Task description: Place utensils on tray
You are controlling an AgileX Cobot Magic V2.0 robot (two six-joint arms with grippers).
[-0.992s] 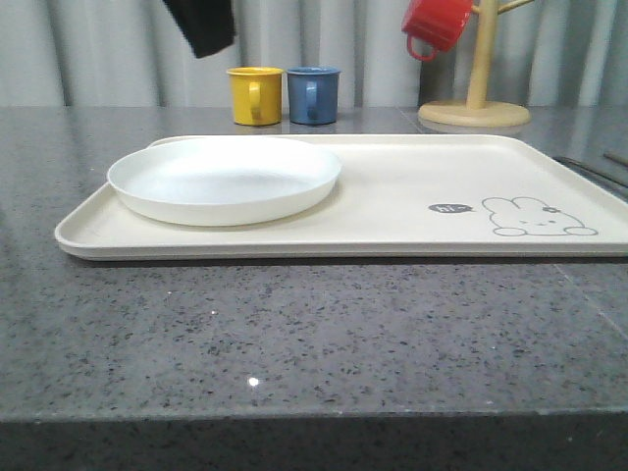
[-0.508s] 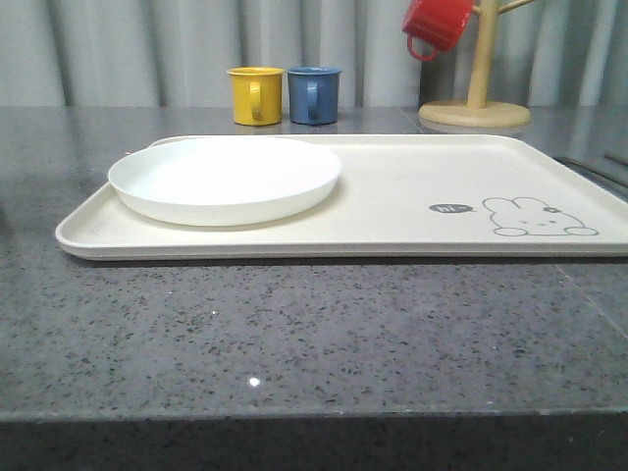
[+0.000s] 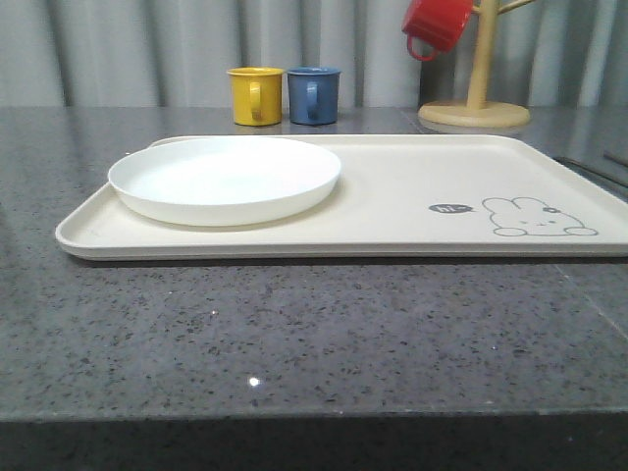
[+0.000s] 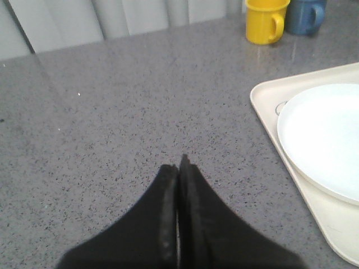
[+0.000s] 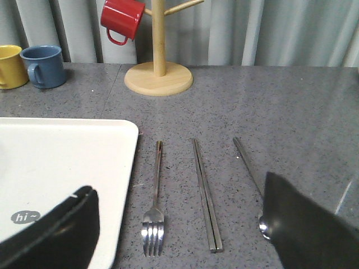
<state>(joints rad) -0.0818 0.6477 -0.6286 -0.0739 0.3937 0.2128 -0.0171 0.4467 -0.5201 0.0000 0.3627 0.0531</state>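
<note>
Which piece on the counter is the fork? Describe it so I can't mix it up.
Start at the cream tray; three slim metal utensils lie side by side on the grey counter just off its edge, below the wooden mug tree. The fork is the one nearest the tray, beside the chopsticks. It alone ends in four tines.

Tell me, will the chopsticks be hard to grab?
Probably a bit. The chopsticks look like thin, smooth metal, so they may slip, and lying flat on the counter gives fingers little to catch. Being two loose sticks, they might separate when pushed.
</note>
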